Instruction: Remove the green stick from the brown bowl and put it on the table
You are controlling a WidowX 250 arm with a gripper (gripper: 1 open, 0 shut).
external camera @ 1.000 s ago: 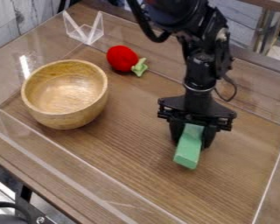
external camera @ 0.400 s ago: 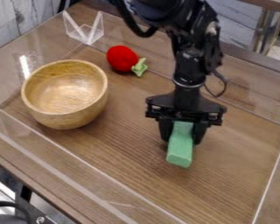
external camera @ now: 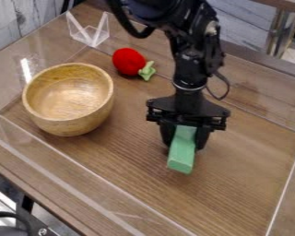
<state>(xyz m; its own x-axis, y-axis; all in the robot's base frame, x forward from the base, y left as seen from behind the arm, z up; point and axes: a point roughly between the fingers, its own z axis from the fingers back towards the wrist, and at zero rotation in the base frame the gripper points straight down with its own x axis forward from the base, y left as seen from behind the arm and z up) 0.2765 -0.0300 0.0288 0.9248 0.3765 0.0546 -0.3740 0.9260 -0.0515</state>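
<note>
Slid a little closer to the brown bowl (external camera: 67, 123) over the last second, with the hand (external camera: 184, 131) pinching the green stick (external camera: 181, 155) near its upper end. Still well apart from the bowl, out beyond its rim and over the open desk (external camera: 107, 175). Already out of the bowl, then, with lifting clear seemingly done and only the setting down left to judge. Hard to tell whether touching the wood at the lower end or hanging just above it. Seen no shift in the bowl itself, nor in the red strawberry (external camera: 129, 62) lying just beside it, so no sign of a knock from the carrying. For moving, find plain wood on the side of the bowl facing the stick, with room to lower straight down and open without meeting the rim. Better not to drift much further toward the bowl, for fear of catching its thick wall or dropping back inside. Beyond the strawberry from the bowl, mind the clear plastic piece (external camera: 93, 35) too, though well out of the way for a simple release. Lower gently, lay flat if possible, then loosen; likely to topple or roll over if let go tilted or too high.
</note>
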